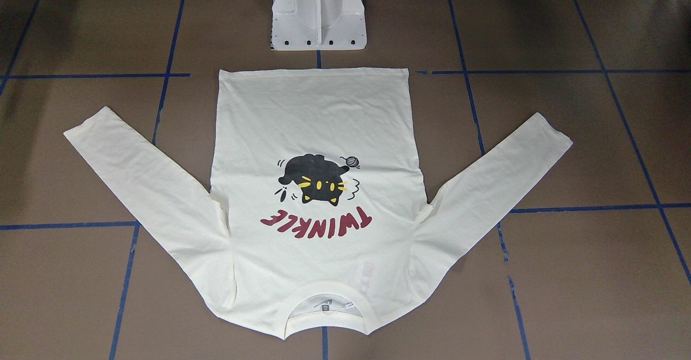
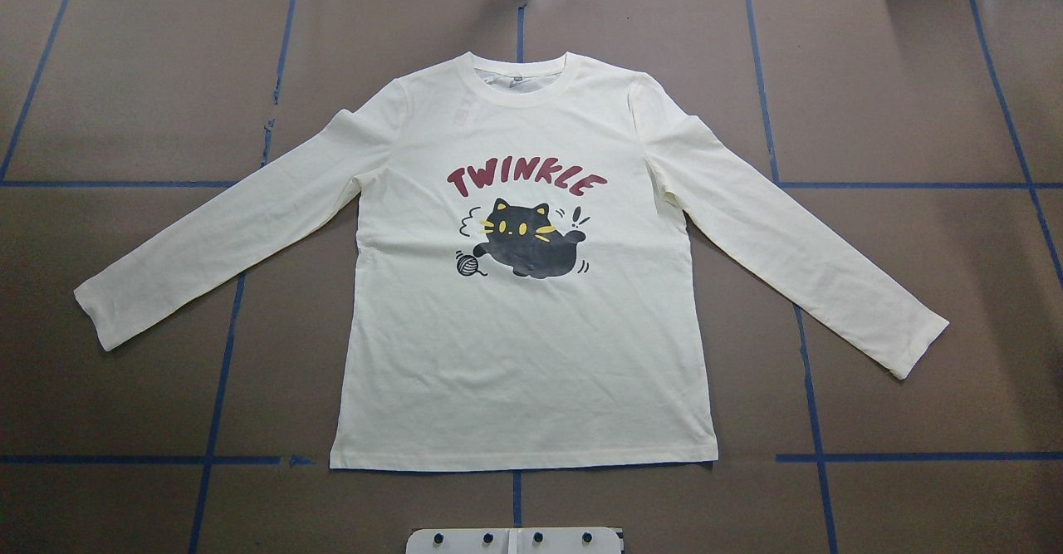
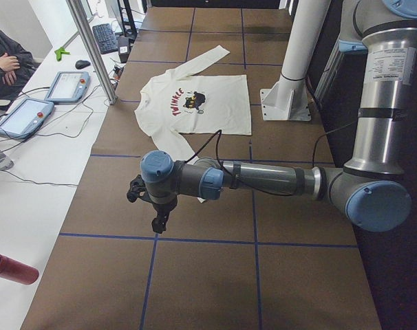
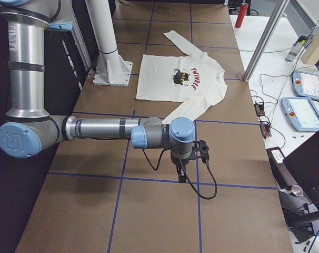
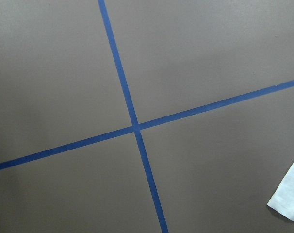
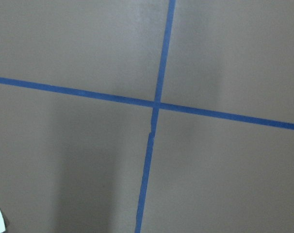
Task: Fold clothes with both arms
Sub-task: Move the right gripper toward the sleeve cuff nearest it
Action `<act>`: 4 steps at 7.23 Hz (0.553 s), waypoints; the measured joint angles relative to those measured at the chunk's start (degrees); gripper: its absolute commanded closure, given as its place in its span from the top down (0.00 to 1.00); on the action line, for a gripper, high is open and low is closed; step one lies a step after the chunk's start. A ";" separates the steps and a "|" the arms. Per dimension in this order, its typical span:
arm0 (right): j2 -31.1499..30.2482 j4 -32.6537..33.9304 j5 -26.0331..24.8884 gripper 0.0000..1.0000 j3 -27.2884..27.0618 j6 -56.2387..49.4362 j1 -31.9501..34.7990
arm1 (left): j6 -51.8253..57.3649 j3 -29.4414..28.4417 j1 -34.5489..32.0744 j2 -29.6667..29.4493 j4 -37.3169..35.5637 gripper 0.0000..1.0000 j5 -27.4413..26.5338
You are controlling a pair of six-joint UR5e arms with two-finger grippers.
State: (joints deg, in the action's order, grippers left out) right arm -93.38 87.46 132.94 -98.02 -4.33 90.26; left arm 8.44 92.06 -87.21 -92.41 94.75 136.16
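The cream long-sleeved T-shirt point(image 2: 531, 346) lies flat and print side up in the middle of the brown table, both sleeves spread out to the sides. It also shows in the front view point(image 1: 318, 128) and both side views point(image 3: 219, 110) point(image 4: 162, 81). My left arm reaches over the table past the left sleeve end, its gripper point(image 3: 158, 221) pointing down above bare table. My right arm does the same past the right sleeve, gripper point(image 4: 180, 176) down. I cannot tell whether either gripper is open or shut. A sleeve cuff point(image 5: 290, 201) shows at the edge of the left wrist view.
The white pedestal base point(image 1: 318, 20) stands just behind the shirt's hem. Blue tape lines point(image 2: 224, 346) grid the table. Teach pendants point(image 3: 67, 86) point(image 4: 304, 113), a red cylinder point(image 3: 12, 268) and a metal post point(image 3: 91, 48) lie beyond the far table edge. A person point(image 3: 2, 62) sits there.
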 measured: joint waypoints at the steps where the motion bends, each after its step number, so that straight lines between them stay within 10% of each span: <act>1: 0.40 -1.25 -0.14 1.00 -1.70 0.00 0.00 | 0.03 0.18 0.33 -0.14 1.97 1.00 -0.08; 4: 2.12 -7.31 -0.15 1.00 -1.95 1.98 0.00 | -0.37 -2.77 0.48 -2.05 19.07 1.00 -1.14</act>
State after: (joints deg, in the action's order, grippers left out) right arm -91.25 80.15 132.79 -99.97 -2.35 90.26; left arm 8.07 89.29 -86.72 -94.47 113.82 135.02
